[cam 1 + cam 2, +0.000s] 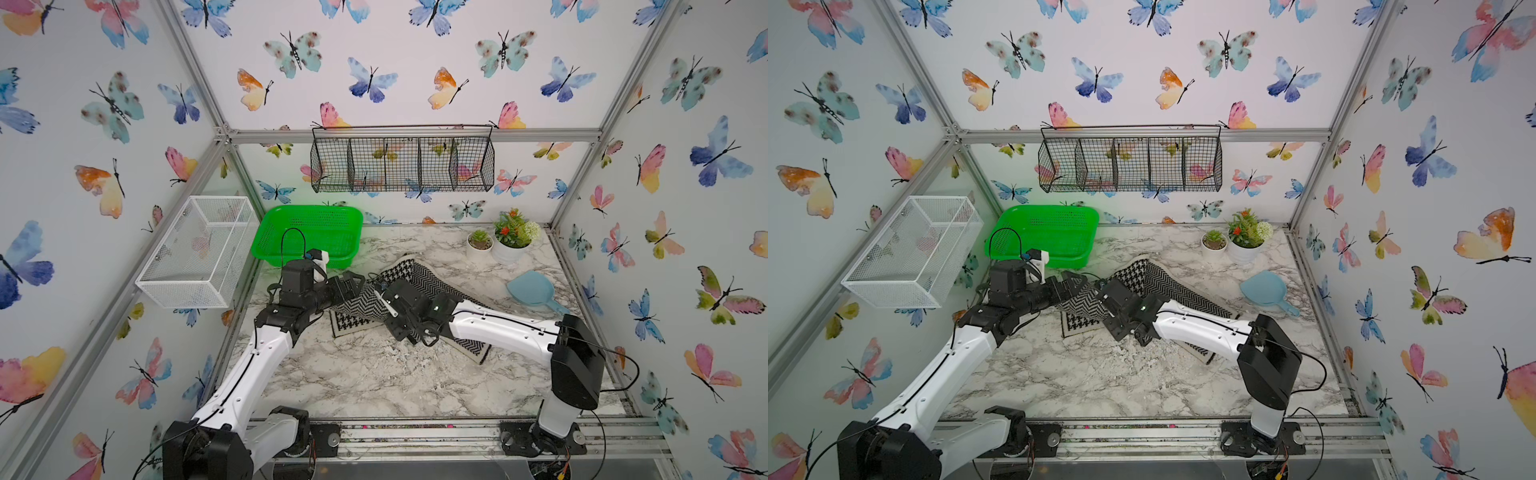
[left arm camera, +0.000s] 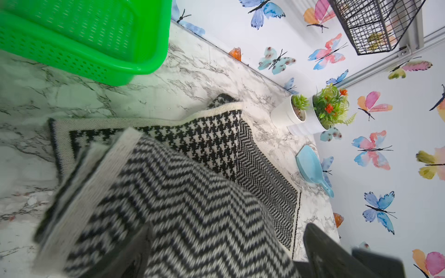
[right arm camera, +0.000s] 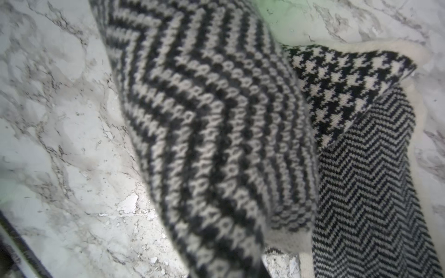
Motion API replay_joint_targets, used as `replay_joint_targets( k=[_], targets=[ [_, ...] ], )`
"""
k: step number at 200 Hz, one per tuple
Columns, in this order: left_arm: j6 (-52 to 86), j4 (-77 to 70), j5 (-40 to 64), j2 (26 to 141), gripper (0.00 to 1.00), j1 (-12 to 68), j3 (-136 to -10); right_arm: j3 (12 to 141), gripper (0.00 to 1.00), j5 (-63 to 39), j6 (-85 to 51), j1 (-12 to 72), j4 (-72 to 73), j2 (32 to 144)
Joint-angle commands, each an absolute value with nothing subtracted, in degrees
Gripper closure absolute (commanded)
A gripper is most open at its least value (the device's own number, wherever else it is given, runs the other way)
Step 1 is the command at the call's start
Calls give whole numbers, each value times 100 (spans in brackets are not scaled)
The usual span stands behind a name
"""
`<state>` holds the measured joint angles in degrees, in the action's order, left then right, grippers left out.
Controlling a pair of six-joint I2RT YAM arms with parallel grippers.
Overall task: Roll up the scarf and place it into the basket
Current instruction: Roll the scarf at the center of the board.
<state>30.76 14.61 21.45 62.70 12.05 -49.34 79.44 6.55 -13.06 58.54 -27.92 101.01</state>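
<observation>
A black-and-white knitted scarf [image 1: 419, 278], seemingly soft, light and floppy, lies partly folded mid-frame in both top views, apart from the green basket [image 1: 328, 232] at upper left. It is probably best gripped at its bunched fold. The left gripper [image 1: 354, 286] is spread wide around that fold; the right gripper [image 1: 380, 291] is nearly closed. No writing is readable.

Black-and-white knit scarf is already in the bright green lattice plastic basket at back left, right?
No. The black-and-white knit scarf lies on the marble tabletop, outside the bright green lattice plastic basket at back left. Both top views show it.
</observation>
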Motion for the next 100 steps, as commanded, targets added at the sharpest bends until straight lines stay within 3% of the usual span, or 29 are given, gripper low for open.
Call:
replay_joint_targets(
  k=[1,73,100],
  targets=[
    [2945,1852,1886,6186,2,1190,-5057,7995,85,-823,-1497,5424,-2849,10122],
    [2962,1728,2054,5911,1,1187,-4602,7392,83,-4146,-2455,4284,-1410,10453],
    [3029,1456,2168,5915,2,1195,-4231,7409,83,-4482,-2610,4232,-1239,10602]
  ],
)
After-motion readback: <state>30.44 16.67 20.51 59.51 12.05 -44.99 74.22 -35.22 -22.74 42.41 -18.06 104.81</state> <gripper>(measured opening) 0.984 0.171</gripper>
